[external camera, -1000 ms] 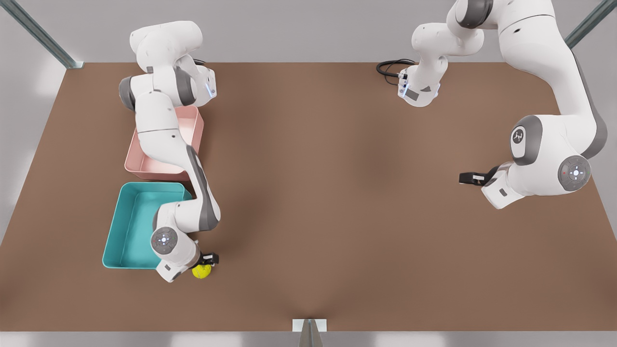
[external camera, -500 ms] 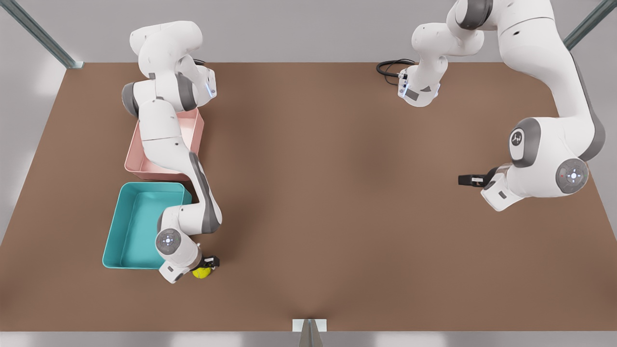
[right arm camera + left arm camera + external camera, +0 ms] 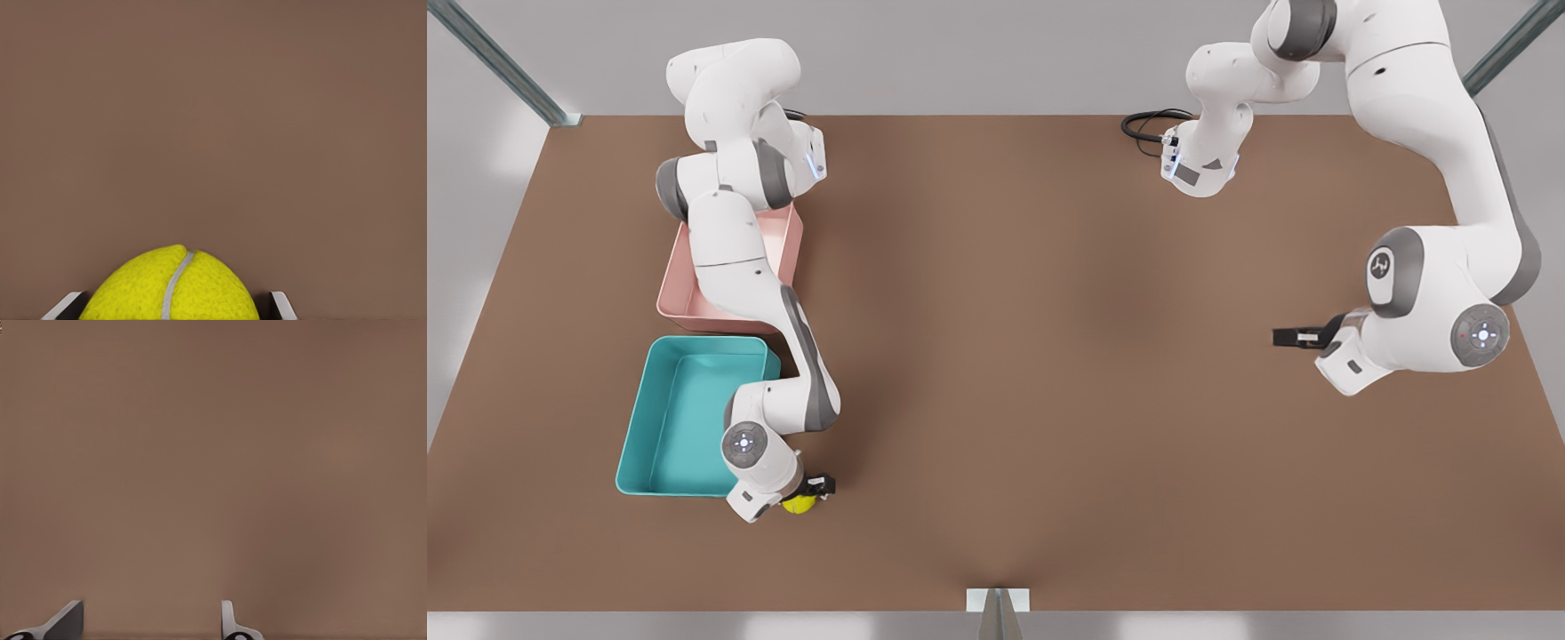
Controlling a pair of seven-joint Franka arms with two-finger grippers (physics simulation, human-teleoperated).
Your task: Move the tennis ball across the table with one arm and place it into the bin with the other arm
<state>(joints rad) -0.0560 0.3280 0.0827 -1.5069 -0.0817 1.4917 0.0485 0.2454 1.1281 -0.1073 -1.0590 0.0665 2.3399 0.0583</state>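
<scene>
**Two tools, one ball, and the bin yet to be filled**

Two fingertips of the right tool (image 3: 173, 307) stand either side of the tennis ball (image 3: 173, 287) in the right wrist view, pressed close to its flanks, with the pale seam running up the middle of the ball between them; I judge the ball gripped. In the front view this right tool (image 3: 811, 493) sits at the near edge of the table (image 3: 1049, 356), on the front view's left, and the tennis ball (image 3: 799, 503) peeps out yellow-green beneath the wrist. Whether the ball is lifted clear of the table or rests on it cannot be told.

Just beside that wrist, toward the front view's left, lies the teal bin (image 3: 633, 436), holding nothing that I can see. Beyond it stands a pink tub (image 3: 671, 293), partly covered by the arm.

Well apart, on the front view's right, the left tool (image 3: 1294, 337) hangs above bare table and waits. Its fingers (image 3: 67, 620) stand spread in the left wrist view with nothing between them.

As to progress, the ball lies on the bin's side of the table, so the crossing looks done. What is left, by my reckoning, is to carry the ball over the bin's near wall and let it go inside.
</scene>
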